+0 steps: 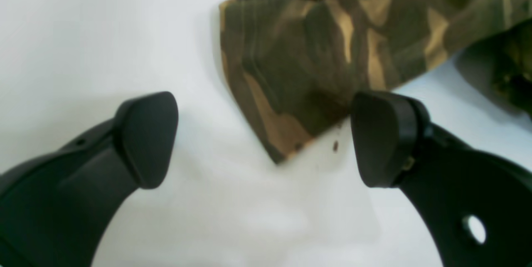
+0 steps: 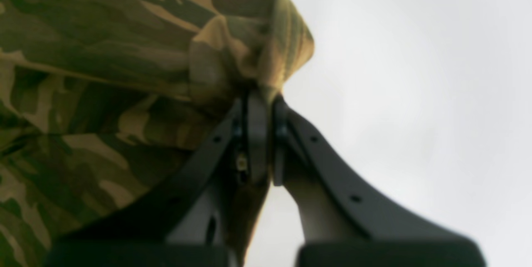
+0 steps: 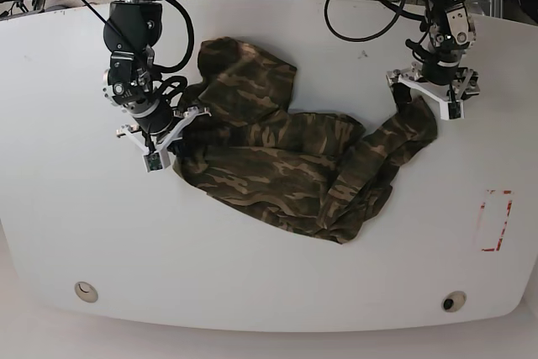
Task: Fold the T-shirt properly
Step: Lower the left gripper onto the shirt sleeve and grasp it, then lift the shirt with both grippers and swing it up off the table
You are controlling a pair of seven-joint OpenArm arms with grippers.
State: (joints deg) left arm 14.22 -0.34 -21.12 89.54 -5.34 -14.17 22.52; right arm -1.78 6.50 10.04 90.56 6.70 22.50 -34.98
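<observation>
The camouflage T-shirt point(image 3: 277, 157) lies crumpled on the white table point(image 3: 269, 275), one sleeve stretched toward the right. My left gripper point(image 3: 427, 97) is open just above the end of that sleeve. In the left wrist view the sleeve's corner point(image 1: 291, 71) lies flat on the table between the two black fingertips point(image 1: 145, 138), and the gripper point(image 1: 264, 142) holds nothing. My right gripper point(image 3: 168, 136) is at the shirt's left edge. In the right wrist view the gripper point(image 2: 262, 96) is shut on a bunched fold of the shirt point(image 2: 249, 46).
A red rectangle outline point(image 3: 494, 220) is marked on the table at the right. Two small round fittings point(image 3: 84, 292) point(image 3: 454, 302) sit near the front edge. Cables point(image 3: 370, 6) hang at the back by the arm bases.
</observation>
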